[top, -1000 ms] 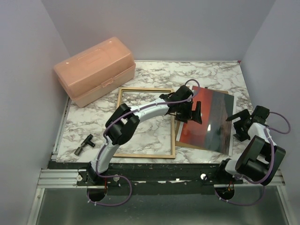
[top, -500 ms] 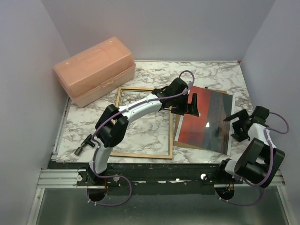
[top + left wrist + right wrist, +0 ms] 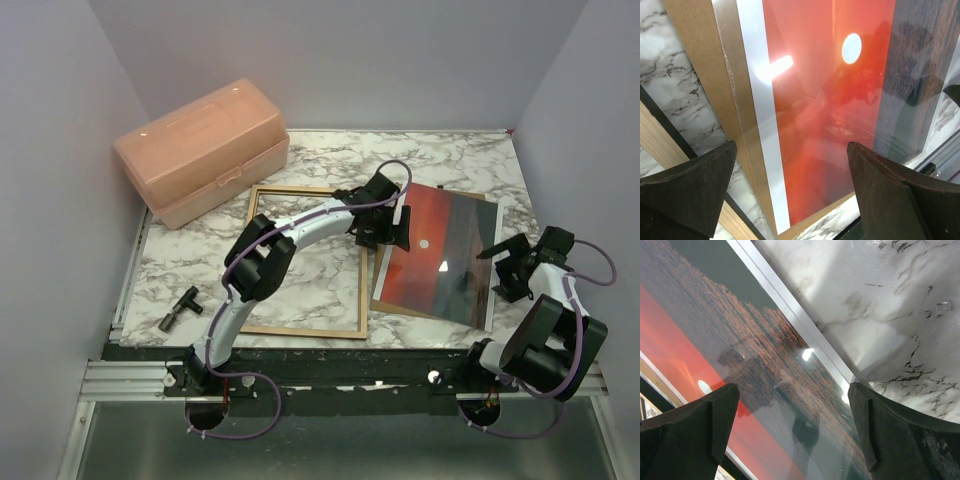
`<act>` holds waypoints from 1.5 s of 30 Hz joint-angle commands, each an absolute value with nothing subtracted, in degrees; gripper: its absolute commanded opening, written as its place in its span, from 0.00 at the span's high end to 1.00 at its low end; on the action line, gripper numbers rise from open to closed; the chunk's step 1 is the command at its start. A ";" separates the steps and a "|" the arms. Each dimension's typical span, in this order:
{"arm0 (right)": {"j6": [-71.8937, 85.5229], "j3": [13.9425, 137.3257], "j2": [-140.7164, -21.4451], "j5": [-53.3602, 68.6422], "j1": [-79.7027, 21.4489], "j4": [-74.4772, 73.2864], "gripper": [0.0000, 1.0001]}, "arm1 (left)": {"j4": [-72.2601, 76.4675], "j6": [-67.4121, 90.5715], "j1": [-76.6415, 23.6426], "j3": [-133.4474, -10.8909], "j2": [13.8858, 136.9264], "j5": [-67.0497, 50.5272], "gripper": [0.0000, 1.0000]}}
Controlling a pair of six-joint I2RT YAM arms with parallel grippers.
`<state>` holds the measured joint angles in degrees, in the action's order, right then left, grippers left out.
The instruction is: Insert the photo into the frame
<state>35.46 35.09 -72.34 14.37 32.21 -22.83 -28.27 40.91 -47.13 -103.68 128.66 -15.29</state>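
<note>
Hovering over the left margin of the photo, the left gripper has its jaws spread wide with nothing between them. The right gripper sits just off the print's right edge, equally wide and empty. The photo lies face up on a brown backing board, just right of the frame, which rests tan side up on the marble table.

The likely trouble is the grip itself. The glossy sheet lies flat, so a finger may skid across it or catch the board along with the white border. Lifting it by one edge could also crease it.

The photo's left edge runs close to the frame's right rail — little room for a finger there. Marble shows beyond the far and right edges. The pink box stands well apart, at the far left.
</note>
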 commanded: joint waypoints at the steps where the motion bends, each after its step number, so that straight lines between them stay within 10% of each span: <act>1: 34.98 35.24 -72.90 14.32 31.92 -24.19 0.00 | -32.17 39.18 -47.47 -107.75 131.90 -11.46 0.05; 28: 33.15 35.99 -73.61 24.21 31.90 -24.23 0.00 | -11.79 46.04 -46.53 -95.93 122.45 -32.87 0.09; 45: 32.46 36.38 -73.52 22.60 31.90 -24.57 0.00 | -35.60 35.98 -46.28 -100.22 124.68 -8.77 0.05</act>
